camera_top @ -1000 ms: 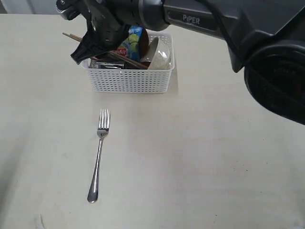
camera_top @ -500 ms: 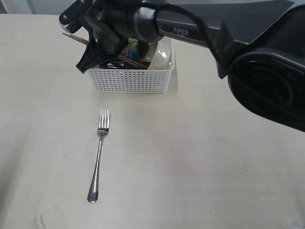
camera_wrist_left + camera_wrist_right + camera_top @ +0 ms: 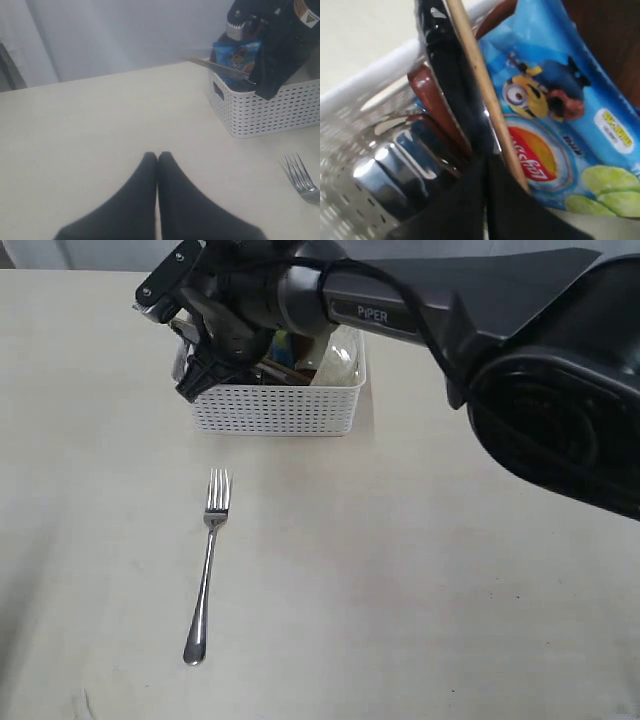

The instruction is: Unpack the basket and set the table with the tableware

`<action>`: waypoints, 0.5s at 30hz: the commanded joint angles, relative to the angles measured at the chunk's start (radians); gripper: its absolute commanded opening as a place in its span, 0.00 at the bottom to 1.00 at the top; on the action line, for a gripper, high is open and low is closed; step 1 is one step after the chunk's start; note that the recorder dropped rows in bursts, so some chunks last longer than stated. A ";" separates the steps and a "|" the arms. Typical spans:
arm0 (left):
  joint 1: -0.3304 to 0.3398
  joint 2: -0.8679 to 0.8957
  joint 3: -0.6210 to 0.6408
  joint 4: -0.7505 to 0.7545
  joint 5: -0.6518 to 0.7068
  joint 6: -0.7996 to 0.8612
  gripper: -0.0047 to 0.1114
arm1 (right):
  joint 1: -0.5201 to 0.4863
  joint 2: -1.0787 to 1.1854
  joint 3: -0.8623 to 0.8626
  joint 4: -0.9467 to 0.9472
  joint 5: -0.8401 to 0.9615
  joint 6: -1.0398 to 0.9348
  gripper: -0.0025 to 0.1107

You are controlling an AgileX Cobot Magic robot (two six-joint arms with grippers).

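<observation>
The white basket [image 3: 275,408] stands at the far middle of the table [image 3: 400,570]. My right gripper [image 3: 193,383] reaches across into its left end. In the right wrist view that gripper [image 3: 486,159] is shut on the steel knife [image 3: 442,55], whose dark shiny blade runs out from between the fingertips. A wooden chopstick [image 3: 481,85] lies against the knife. The dark red-brown spoon [image 3: 434,102] and the steel cup [image 3: 387,170] sit beside them. The knife blade [image 3: 215,67] pokes over the basket's end. The pale bowl [image 3: 342,360] leans in the right end. A fork [image 3: 207,562] lies on the table. My left gripper [image 3: 158,155] hovers shut and empty.
A blue chip bag [image 3: 560,110] stands in the basket behind the cutlery, and shows as the chip bag [image 3: 235,54] above the basket wall [image 3: 265,112]. The right arm's bulky dark links [image 3: 560,410] hang over the right side of the table.
The right gripper has swung lower at the basket's left end and gone from open to shut. The chopsticks that stuck out to the left are now behind the arm.
</observation>
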 commanded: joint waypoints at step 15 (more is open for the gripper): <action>-0.007 -0.003 0.003 -0.011 -0.002 0.002 0.04 | -0.005 -0.066 0.003 0.112 -0.006 -0.108 0.51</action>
